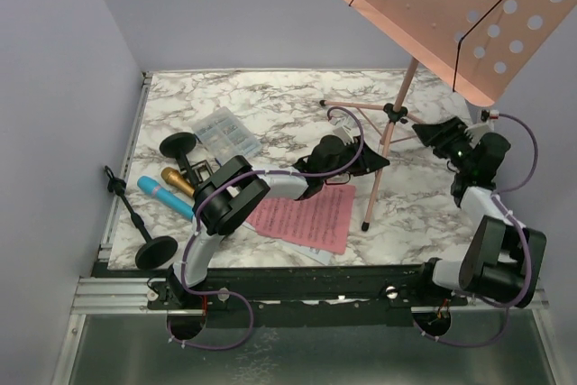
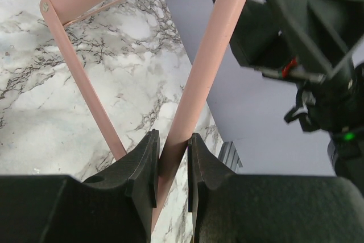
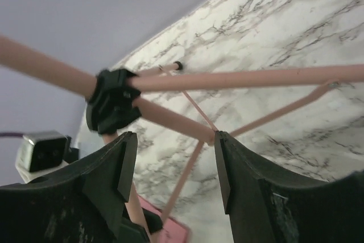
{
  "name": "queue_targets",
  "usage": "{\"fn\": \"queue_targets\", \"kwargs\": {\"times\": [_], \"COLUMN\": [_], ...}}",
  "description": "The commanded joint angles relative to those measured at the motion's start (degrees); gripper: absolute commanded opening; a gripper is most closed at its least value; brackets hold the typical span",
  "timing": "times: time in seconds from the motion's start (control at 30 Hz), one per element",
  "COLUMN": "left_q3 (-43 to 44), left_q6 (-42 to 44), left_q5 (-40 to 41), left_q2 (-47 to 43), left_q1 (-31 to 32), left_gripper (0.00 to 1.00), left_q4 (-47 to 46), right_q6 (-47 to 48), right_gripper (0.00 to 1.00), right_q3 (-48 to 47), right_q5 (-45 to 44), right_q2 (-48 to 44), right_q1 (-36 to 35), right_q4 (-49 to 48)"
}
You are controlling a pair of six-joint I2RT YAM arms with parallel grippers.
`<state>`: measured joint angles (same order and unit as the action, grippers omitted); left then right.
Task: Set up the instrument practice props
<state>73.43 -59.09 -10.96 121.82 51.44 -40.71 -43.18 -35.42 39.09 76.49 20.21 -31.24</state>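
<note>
With the left gripper (image 2: 170, 157) clenched on a tripod leg (image 2: 205, 66) below the black hub (image 3: 111, 101), steady the pink music rack (image 1: 451, 15) while the released right gripper (image 3: 173, 166) clears that hub.

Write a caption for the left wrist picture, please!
Left tool pinching a pink stand leg over the marble table.

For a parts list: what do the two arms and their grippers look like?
Both the left arm and right arm have pale grey links between bulky black joint housings, each trailed by a thin purple cable. The left gripper and right gripper have matte black fingers with stepped inner faces. A small green light glows near the right wrist.
</note>
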Motion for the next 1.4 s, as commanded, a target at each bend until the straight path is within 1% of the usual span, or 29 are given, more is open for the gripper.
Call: {"fn": "queue_targets", "kwargs": {"times": [0.0, 0.07, 0.17, 0.23, 0.3, 0.33, 0.43, 0.53, 0.67, 0.9, 1.1, 1.13, 1.2, 1.27, 1.3, 1.37], "left_q3": [-2.6, -2.4, -2.0, -2.0, -2.2, -2.2, -2.5, -2.8, -2.9, -3.0, -2.9, -2.9, -2.9, -2.9, -3.0, -3.1], "left_q6": [-2.1, -2.2, -2.3, -2.3, -2.4, -2.5, -2.7, -2.8, -2.9, -3.1, -3.2, -3.1, -3.1, -3.1, -3.0, -2.9], "left_q5": [2.5, 2.2, 1.8, 1.7, 1.8, 1.8, 1.8, 2.0, 2.2, 2.3, 2.3, 2.3, 2.3, 2.3, 2.3, 2.4], "left_q2": [2.7, 2.9, 3.0, 3.0, 2.8, 2.7, 2.6, 2.5, 2.5, 2.6, 2.5, 2.5, 2.5, 2.4, 2.4, 2.2], "left_q1": [-1.2, -1.1, -1.1, -1.1, -1.0, -1.1, -1.1, -1.1, -1.1, -0.9, -1.0, -1.0, -1.0, -1.0, -1.0, -1.0], "left_gripper": [0.00, 0.00, 0.00, 0.00, 0.00, 0.00, 0.00, 0.00, 0.00, 0.00, 0.00, 0.00, 0.00, 0.00, 0.00, 0.00], "left_q4": [11.4, 11.4, 11.4, 11.4, 11.3, 11.2, 11.1, 10.8, 10.6, 10.5, 10.5, 10.5, 10.5, 10.5, 10.5, 10.5], "right_q6": [15.5, 21.5, 24.3, 25.7, 26.2, 25.9, 25.0, 24.4, 23.1, 23.8, 23.3, 22.5, 21.2, 20.2, 18.0, 13.3], "right_gripper": [0.64, 0.63, 0.54, 0.53, 0.55, 0.56, 0.56, 0.58, 0.59, 0.57, 0.52, 0.50, 0.42, 0.28, 0.21, 0.17], "right_q3": [11.0, 13.4, 9.9, 10.5, 12.2, 12.2, 10.9, 10.6, 8.7, 5.9, 3.7, 3.5, 2.0, 1.2, 1.2, 0.6], "right_q5": [-4.0, -1.8, 6.3, 7.1, 6.2, 6.4, 8.1, 6.4, 6.3, 5.5, 4.0, 3.1, -0.4, -2.4, -3.7, -7.3], "right_q2": [-7.0, -7.7, -4.5, -3.2, -2.2, -1.5, 0.6, 1.1, 2.7, 4.6, 6.4, 6.6, 6.9, 7.1, 7.2, 7.1], "right_q1": [-0.9, -1.8, -2.8, -3.7, -3.8, -3.8, -4.0, -4.1, -4.4, -6.1, -7.0, -7.0, -7.0, -7.0, -7.0, -7.0], "right_q4": [-16.3, -23.3, -24.5, -29.4, -35.0, -36.1, -36.8, -38.2, -38.4, -36.1, -34.1, -33.3, -28.4, -25.0, -24.5, -21.0]}}
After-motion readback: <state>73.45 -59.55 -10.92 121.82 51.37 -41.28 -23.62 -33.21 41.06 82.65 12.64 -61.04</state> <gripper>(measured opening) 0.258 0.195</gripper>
